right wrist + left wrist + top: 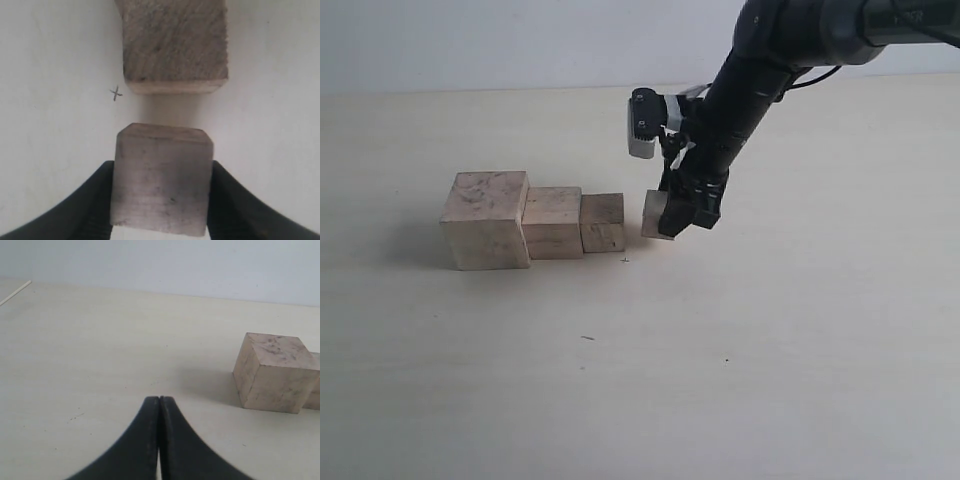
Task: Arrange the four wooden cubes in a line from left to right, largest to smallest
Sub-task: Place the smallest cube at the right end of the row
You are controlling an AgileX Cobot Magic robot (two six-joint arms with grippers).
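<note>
The smallest cube (161, 180) sits between the two black fingers (95, 200) of the right gripper (685, 212), which is about half open and closed against the cube's two opposite side faces. Being a cube it has no long axis. In the right wrist view its faces run square with those of the third cube (175, 45), to which it turns one free face, and the grain on its top runs roughly across from finger to finger. In the exterior view it looks tipped a little, top edge leaning away from the row, and whether its underside touches the table (770, 350) cannot be told. It lies at the right end of the row, near the third cube but apart from it, with a narrow strip of bare table and shadow between them. A small pencilled cross (116, 93) marks the table just beside that gap, on the near side in the exterior view. To the left, the third cube touches the second cube (552, 221), which in turn touches the largest cube (487, 218), whose top carries dark speckles; the three stand upright in a straight line, stepping down in size from left to right. The right arm (750, 90) reaches down from the upper right. The left gripper (159, 407) is closed tight, tip to tip, with nothing in it, well apart from the largest cube.
</note>
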